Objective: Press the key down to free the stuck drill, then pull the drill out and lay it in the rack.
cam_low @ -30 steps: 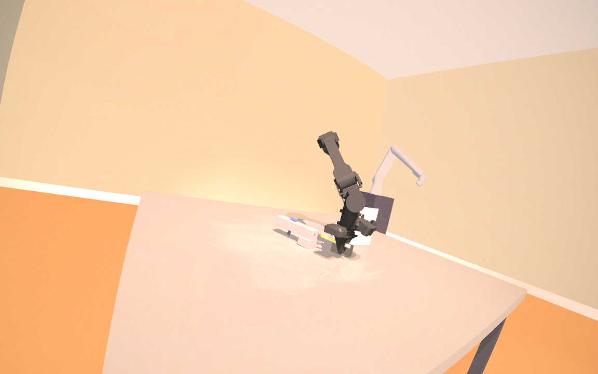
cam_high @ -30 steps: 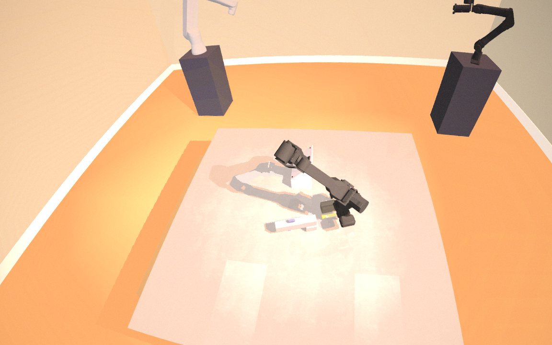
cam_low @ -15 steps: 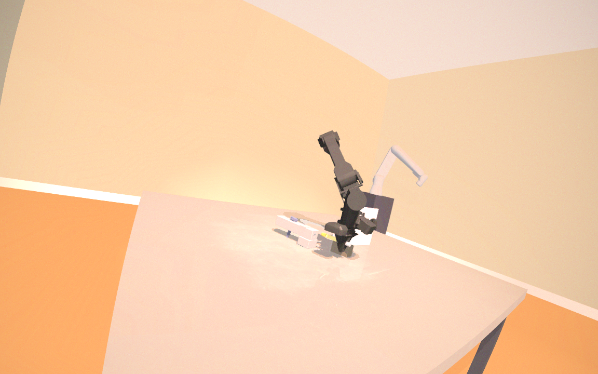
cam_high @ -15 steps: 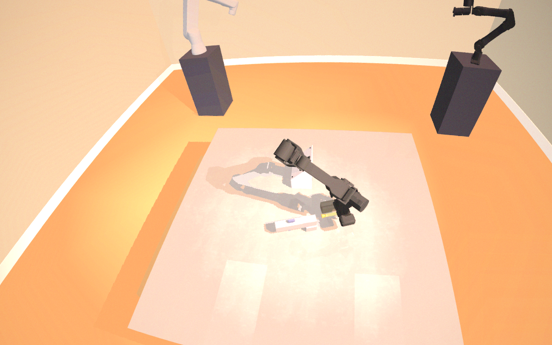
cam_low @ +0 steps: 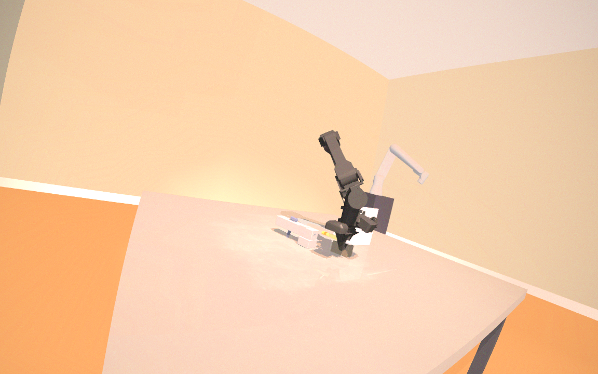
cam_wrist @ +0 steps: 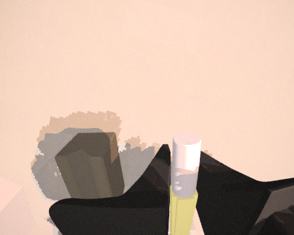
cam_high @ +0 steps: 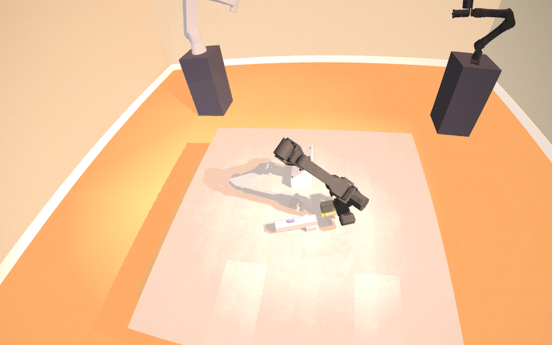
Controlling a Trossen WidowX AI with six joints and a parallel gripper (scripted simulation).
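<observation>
The dark arm (cam_high: 318, 171) (cam_low: 343, 164) bends high at its elbow, near the middle of the overhead frame, its forearm slanting down toward the right. Its gripper (cam_high: 334, 213) (cam_low: 341, 247) (cam_wrist: 174, 149) points down, right of centre in the exterior frame, the fingers nearly together, clamped on something at the lower middle of the wrist frame.

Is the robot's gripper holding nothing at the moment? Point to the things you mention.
No, the wrist view shows the gripper (cam_wrist: 174, 149) closed around a yellow stick (cam_wrist: 183, 212) with a white end (cam_wrist: 186, 153).
</observation>
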